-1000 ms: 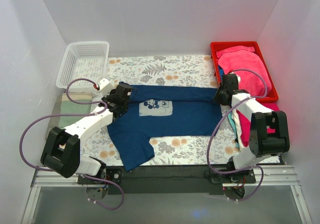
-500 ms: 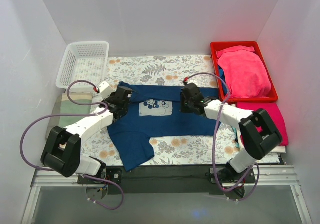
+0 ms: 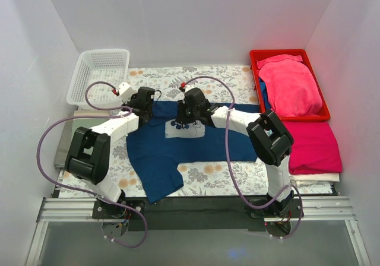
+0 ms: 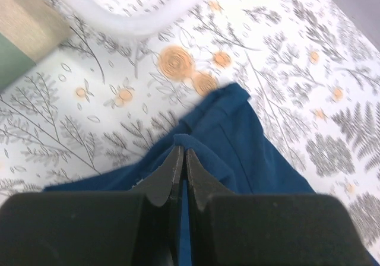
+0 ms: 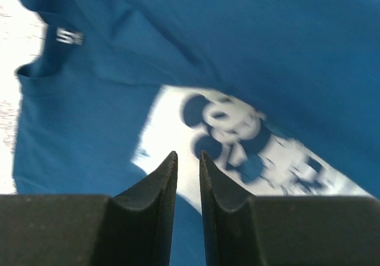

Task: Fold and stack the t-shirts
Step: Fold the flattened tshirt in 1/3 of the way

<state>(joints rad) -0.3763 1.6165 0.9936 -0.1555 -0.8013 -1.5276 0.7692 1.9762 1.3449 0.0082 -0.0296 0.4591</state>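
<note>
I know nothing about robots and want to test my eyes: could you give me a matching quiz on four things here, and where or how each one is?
Things:
1. white basket
2. red bin
3. navy t-shirt
4. left tool

Places or states:
A. spread out in the middle
B. at the far left corner
C. pinched shut on dark blue cloth
D. at the far right corner, with a pink shirt inside

Pairs: 1-B, 2-D, 3-A, 4-C
</note>
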